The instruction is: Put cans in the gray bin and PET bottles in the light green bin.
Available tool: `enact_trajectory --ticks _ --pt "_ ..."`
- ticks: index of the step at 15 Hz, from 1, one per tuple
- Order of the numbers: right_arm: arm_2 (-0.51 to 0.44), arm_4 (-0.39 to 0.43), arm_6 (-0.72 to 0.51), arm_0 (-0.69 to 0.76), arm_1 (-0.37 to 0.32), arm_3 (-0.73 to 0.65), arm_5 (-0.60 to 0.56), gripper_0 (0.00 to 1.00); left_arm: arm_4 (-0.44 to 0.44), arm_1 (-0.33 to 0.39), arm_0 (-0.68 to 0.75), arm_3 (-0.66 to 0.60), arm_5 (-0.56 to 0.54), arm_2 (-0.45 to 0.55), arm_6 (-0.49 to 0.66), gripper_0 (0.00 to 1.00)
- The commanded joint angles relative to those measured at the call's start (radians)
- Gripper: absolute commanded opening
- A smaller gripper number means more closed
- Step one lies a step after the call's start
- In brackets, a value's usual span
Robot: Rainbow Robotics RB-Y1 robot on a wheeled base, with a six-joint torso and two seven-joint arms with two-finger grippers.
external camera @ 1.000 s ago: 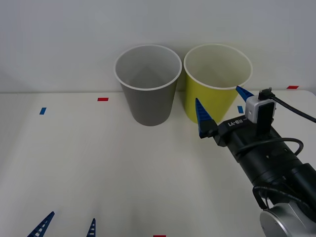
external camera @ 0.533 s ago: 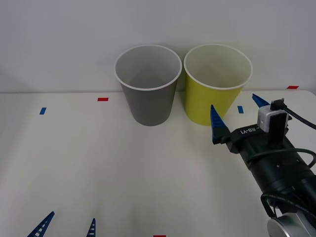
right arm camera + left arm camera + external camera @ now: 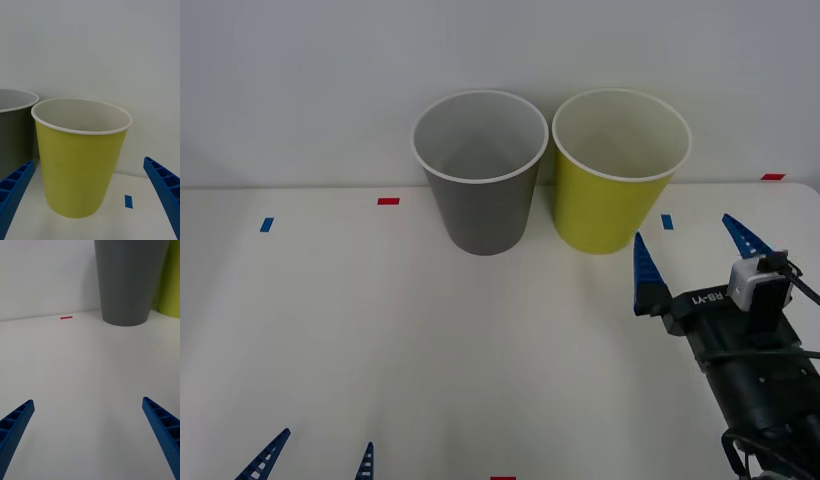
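Our right gripper (image 3: pixel 695 250), spread and empty, sits just right of the light green bin (image 3: pixel 618 175); our left gripper (image 3: pixel 315 458) waits spread, near-left. Next we must find something to sort.

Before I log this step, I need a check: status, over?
Right gripper open, empty, near light green bin. Left gripper open, low at the near edge. Gray bin upright beside it. Nothing in the way.

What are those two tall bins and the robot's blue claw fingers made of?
The gray bin and light green bin look like matte plastic, perhaps coated paper: smooth tapered walls, thin white rolled rims, pale insides. The right claw has open blue fingers that look like moulded plastic or rubber, judging by their hollow ribbed cells.
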Motion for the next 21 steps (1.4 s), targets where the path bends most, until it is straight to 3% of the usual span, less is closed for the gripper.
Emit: enact_trajectory --ticks 1,3,6,13,21 --pt "-0.008 -0.005 0.019 0.113 -0.033 0.034 -0.102 1.00 0.000 0.000 0.000 0.000 0.000 0.000 0.000 1.00" --pt "-0.014 -0.009 0.036 0.162 -0.042 0.043 -0.142 1.00 0.000 0.000 0.000 0.000 0.000 0.000 0.000 1.00" --pt "-0.020 -0.020 0.062 0.190 -0.065 0.166 -0.314 1.00 0.000 0.000 0.000 0.000 0.000 0.000 0.000 1.00" --pt "-0.013 -0.063 0.054 0.317 -0.066 0.292 -0.472 1.00 0.000 0.000 0.000 0.000 0.000 0.000 0.000 1.00" --pt "0.033 -0.089 0.009 0.452 -0.093 0.293 -0.556 1.00 0.000 0.000 0.000 0.000 0.000 0.000 0.000 1.00"
